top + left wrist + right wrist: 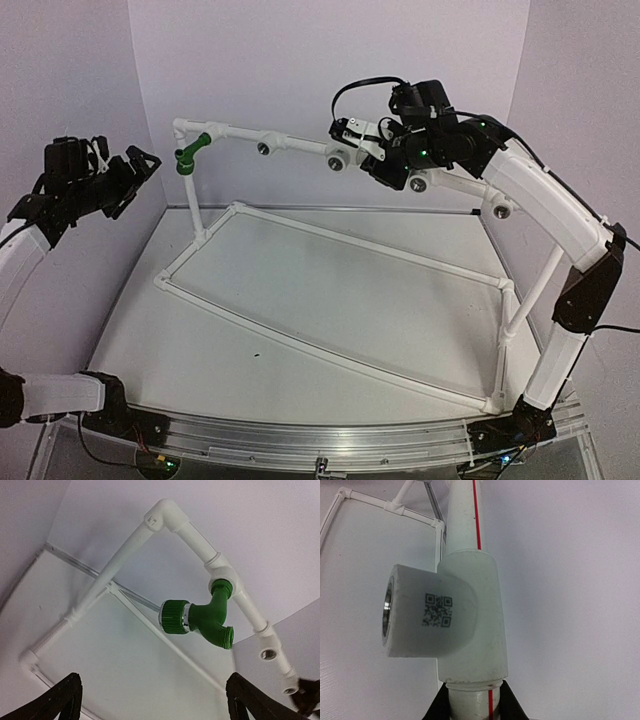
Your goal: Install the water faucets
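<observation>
Down at the near edge, closest to the overhead camera, a metal rail (320, 440) carries both arm bases, and beyond it the white table (250, 300) holds a pipe frame (320, 341) made of white plastic tubing. Along the back of that frame runs a raised top pipe (240, 133) with several tee fittings spaced along it, their dark round sockets facing forward. The green faucet (190, 155) sits at the left end of that pipe, just beside the corner elbow, with its neck set into a white fitting and its body hanging down and to the left. Seen from the left wrist, it has a ribbed green cap with a shiny silver ring behind it and an open round spout beside that. The left gripper (138, 180) hangs in the air to the left of the faucet, apart from it, with its two dark fingers spread wide and nothing between them. The right gripper (472, 707) reaches in from the other side and is clamped on the top pipe, one finger on each side of it, right under a tee (470, 625) that bears a small square printed code and has a metal-lined socket.
</observation>
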You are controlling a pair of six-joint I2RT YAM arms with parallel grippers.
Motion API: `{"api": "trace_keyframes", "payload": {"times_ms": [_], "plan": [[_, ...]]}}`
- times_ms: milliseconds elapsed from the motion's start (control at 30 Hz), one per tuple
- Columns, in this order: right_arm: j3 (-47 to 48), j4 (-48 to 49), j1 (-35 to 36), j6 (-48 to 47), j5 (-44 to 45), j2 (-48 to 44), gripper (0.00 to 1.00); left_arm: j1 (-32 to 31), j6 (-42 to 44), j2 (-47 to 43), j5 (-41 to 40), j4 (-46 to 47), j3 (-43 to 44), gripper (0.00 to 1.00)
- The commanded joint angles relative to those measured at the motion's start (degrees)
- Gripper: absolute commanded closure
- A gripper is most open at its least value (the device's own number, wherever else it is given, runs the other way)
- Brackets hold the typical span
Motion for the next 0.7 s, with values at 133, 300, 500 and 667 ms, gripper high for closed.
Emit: {"api": "trace_keyframes", "payload": {"times_ms": [133,300,500,667], "plan": [[1.3,-0.7,0.0,10.4,0.9,1.2,1.00,2.5,-59.2,-4.8,14.3,32.2,-16.3,0.00],[1.4,-0.8,0.0,10.4,0.7,1.1,1.00,2.5,-78.4,-2.3,12.5,49.9,-23.5,0.00],[1.2,-0.8,0.0,10.5,0.7,0.9,1.00,2.4,-84.1,3.2,13.3,53.7,-19.1,0.00],[1.4,-0.8,0.0,10.6,1.0,1.1,1.00,1.8,-87.2,7.6,14.4,56.8,-16.9,0.00]]}}
